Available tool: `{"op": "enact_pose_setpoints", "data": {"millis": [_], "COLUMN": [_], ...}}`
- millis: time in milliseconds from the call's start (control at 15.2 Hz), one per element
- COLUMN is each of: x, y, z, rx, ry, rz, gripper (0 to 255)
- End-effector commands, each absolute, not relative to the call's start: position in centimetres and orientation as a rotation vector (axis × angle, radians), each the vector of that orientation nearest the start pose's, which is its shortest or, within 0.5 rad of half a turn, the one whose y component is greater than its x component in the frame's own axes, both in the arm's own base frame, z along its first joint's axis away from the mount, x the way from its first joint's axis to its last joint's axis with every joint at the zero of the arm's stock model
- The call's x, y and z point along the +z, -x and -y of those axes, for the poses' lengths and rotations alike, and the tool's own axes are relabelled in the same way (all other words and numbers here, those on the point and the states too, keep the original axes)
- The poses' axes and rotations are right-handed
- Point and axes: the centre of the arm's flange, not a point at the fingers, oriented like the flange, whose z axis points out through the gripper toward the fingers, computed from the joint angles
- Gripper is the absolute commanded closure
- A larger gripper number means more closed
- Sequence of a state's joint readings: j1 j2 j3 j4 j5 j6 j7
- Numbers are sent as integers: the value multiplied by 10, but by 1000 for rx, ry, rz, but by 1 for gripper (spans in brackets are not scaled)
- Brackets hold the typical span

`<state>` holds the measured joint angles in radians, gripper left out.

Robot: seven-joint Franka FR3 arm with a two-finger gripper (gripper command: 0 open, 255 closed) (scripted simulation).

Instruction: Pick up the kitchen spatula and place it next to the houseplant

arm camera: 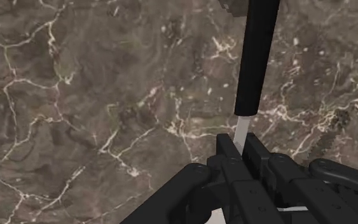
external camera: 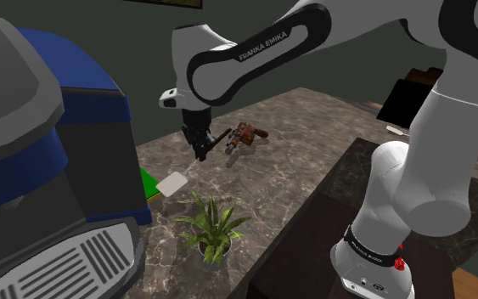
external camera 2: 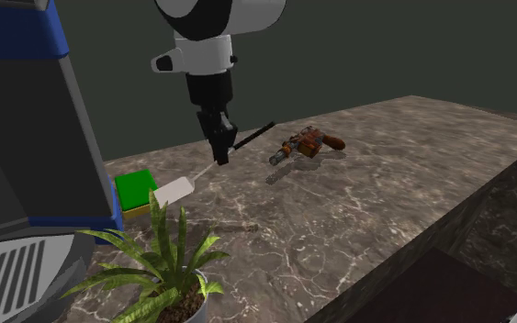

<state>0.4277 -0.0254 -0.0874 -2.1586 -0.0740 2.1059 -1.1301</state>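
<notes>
Closest to lens, wrist view: gripper (arm camera: 241,145), 2 black fingers (arm camera: 228,149) pinched onto the thin white shaft of the spatula (arm camera: 258,57), just below its black handle. No gap either side of the shaft, so clamped, not merely around it. Brown marble counter (arm camera: 95,114) behind.

Shoulder view: same grip at gripper (external camera: 201,151). Spatula (external camera: 172,183) tilted, white blade low toward the view's left, black handle up and to the right. Held clear of the counter (external camera: 296,161). Blade end just beside a green block (external camera: 146,180) at the foot of a big blue-and-grey machine (external camera: 50,127).

Houseplant (external camera: 212,225) in a pot near the counter's front edge, below the blade in that view, apart from it.

Second exterior view: houseplant (external camera 2: 160,266) in the foreground, spatula (external camera 2: 174,191) blade just over its leaf tips in the picture, thin shadow on the marble beside. Gripper (external camera 2: 219,151) mid-shaft. Brown-and-orange toy blaster (external camera 2: 307,142) lying on the counter past the handle end, well apart from the houseplant.
</notes>
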Motion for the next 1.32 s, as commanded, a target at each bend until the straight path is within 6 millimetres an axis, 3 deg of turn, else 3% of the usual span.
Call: {"op": "enact_pose_setpoints", "data": {"millis": [0, 594, 1122, 1188, 1254], "x": [396, 350, 351, 351, 351], "y": [-500, -500, -500, -500, -500], "z": [-172, -172, -172, -172, -172], "rx": [77, 77, 77, 77, 77], "ry": [2322, 2322, 2322, 2322, 2322], "rz": [2183, 2183, 2183, 2183, 2183], "gripper": [255, 255, 255, 0, 0]}}
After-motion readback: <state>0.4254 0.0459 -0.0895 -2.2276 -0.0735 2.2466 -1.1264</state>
